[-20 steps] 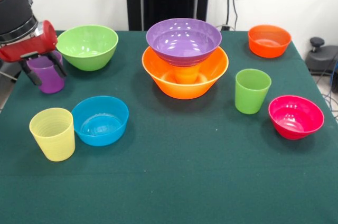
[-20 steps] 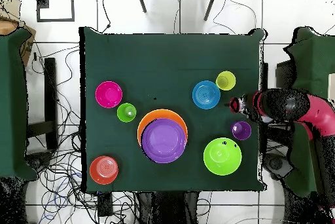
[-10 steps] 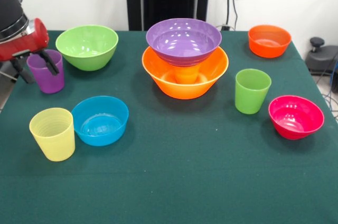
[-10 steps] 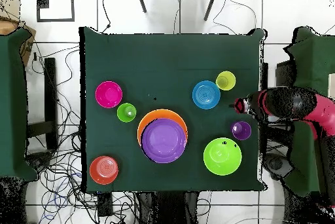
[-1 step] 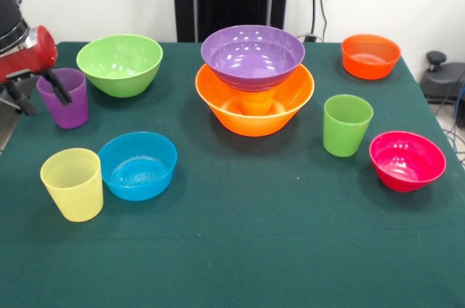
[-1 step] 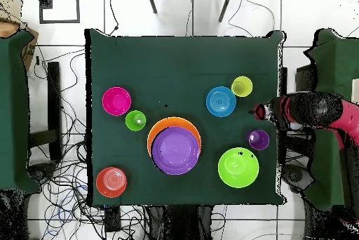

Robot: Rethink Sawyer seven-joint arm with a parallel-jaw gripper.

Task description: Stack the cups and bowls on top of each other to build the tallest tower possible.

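Note:
The tower stands mid-table: a wide purple bowl [image 5: 252,56] [image 6: 175,150] rests in the large orange-yellow bowl [image 5: 254,115] [image 6: 163,126], with an orange cup [image 5: 256,101] showing between them. The purple cup [image 5: 65,99] [image 6: 258,140] stands upright at the left of the front view. My gripper [image 5: 38,94] [image 6: 261,113] hangs open beside it at the table's edge, holding nothing; one finger [image 5: 58,87] crosses in front of the cup's rim. Loose on the cloth are the yellow cup [image 5: 72,184], green cup [image 5: 347,125], light green bowl [image 5: 120,65], blue bowl [image 5: 138,165], pink-red bowl [image 5: 407,160] and orange-red bowl [image 5: 370,56].
The table [image 5: 240,250] has a dark green cloth. The blue bowl and yellow cup stand close together, just in front of the purple cup. A black stool [image 5: 443,75] stands off the table's right side. Cables lie on the floor [image 6: 63,181].
My gripper, which stood around the purple cup, has shifted slightly leftward. The cup stays standing on the cloth.

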